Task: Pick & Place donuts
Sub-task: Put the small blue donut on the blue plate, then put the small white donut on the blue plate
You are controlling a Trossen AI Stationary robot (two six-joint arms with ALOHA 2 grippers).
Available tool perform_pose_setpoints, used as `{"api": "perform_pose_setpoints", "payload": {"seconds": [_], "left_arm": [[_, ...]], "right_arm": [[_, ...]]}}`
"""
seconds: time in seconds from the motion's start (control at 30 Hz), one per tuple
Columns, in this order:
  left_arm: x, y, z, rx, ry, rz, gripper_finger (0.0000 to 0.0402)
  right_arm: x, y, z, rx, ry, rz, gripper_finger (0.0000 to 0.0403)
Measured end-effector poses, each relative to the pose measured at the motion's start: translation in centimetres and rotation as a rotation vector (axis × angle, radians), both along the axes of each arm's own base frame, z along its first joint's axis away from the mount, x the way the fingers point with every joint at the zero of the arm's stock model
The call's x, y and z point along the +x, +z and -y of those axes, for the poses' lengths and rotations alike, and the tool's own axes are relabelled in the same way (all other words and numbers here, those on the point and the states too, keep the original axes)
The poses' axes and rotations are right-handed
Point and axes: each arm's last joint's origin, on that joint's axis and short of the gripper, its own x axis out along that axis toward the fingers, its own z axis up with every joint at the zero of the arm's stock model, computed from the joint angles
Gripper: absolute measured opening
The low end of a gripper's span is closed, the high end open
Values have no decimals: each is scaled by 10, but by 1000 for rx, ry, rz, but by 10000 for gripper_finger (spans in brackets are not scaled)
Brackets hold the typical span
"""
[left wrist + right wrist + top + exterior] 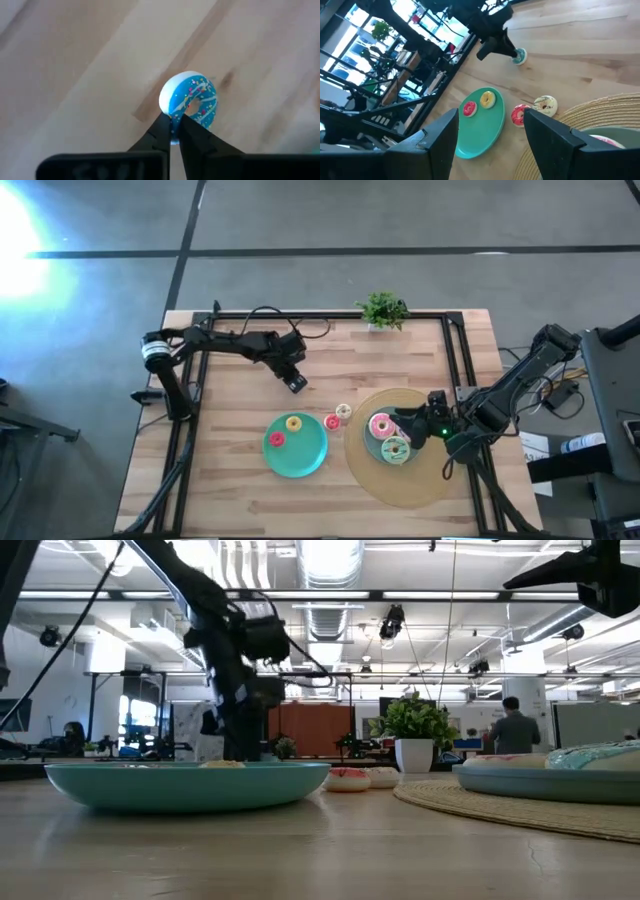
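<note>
The left gripper pinches a small blue-frosted sprinkled ring donut by its rim above the wooden surface; carry it level to the round teal plate. The right gripper hangs wide over the plate on the woven mat.

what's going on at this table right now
The left gripper is shut on a small blue donut, held above the bare wood behind the teal plate, which already carries a yellow and a red one. The right gripper is open over the plate on the woven mat.
</note>
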Motion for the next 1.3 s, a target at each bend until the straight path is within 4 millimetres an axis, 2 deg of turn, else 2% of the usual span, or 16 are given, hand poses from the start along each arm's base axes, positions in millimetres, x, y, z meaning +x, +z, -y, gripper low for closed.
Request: {"api": "perform_pose_setpoints", "payload": {"seconds": [0.07,0.13,0.23,0.3,0.43,0.53,0.7,0.87,1.07,1.2,1.3], "left_arm": [[-2,14,9,-15,-25,20,2],[-4,34,26,-38,-90,77,2],[-9,56,65,-70,-214,130,1],[-10,63,95,-79,-293,140,1],[-5,59,147,-30,-372,136,1],[4,43,169,36,-380,116,1],[20,17,174,28,-319,78,12],[28,5,171,4,-257,54,62],[21,23,165,66,-234,-2,112],[17,45,160,204,-233,13,116],[21,61,155,260,-200,77,117]], "right_arm": [[0,0,0,0,0,0,216],[0,0,0,1,0,0,216],[0,0,0,-1,1,-1,216],[0,0,0,-3,1,-3,216],[0,-1,0,-11,2,-8,216],[-1,-2,1,-16,2,-13,216],[-1,-2,1,-12,1,-10,216],[0,0,0,2,1,4,216],[0,0,0,8,1,8,216],[0,0,0,4,2,5,216],[0,0,0,0,3,2,216]]}}
